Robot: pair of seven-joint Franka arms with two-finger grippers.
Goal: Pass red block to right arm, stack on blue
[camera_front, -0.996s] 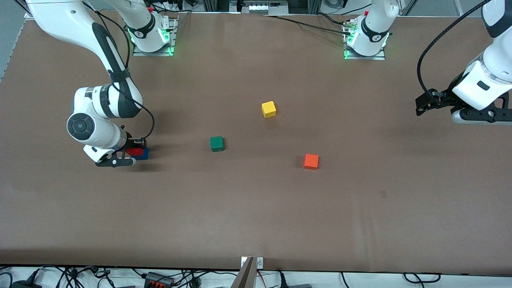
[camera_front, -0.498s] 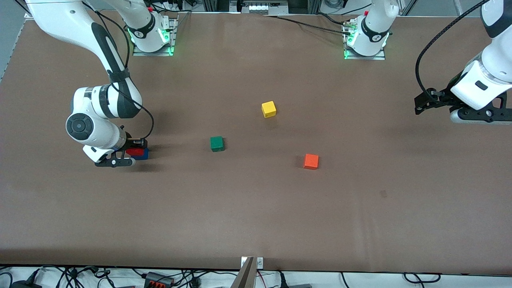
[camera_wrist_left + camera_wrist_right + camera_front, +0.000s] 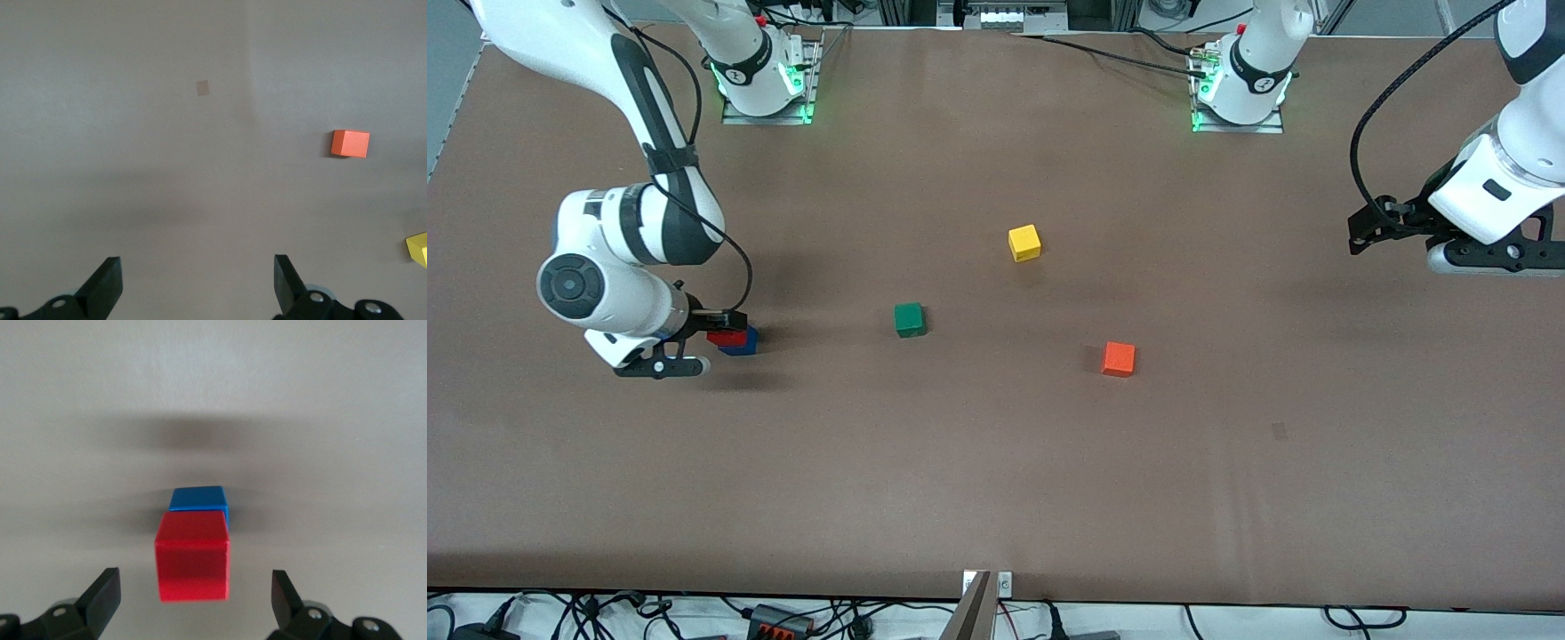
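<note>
The red block (image 3: pixel 727 337) sits on the blue cube (image 3: pixel 745 343) near the right arm's end of the table. In the right wrist view the red block (image 3: pixel 193 560) lies on the blue cube (image 3: pixel 198 499), shifted a little off its middle. My right gripper (image 3: pixel 721 341) is open over the stack, its fingertips (image 3: pixel 107 583) wide apart on either side of the red block and clear of it. My left gripper (image 3: pixel 1360 236) is open and empty above bare table at the left arm's end, where the arm waits; its own view shows it (image 3: pixel 197 280) holding nothing.
A green cube (image 3: pixel 909 319), a yellow cube (image 3: pixel 1024 242) and an orange cube (image 3: pixel 1118 358) lie apart around the middle of the table. The orange cube (image 3: pixel 350 143) and a corner of the yellow cube (image 3: pixel 419 248) show in the left wrist view.
My right arm has risen a little. The red block stays on the blue cube. The left arm has hardly moved.
</note>
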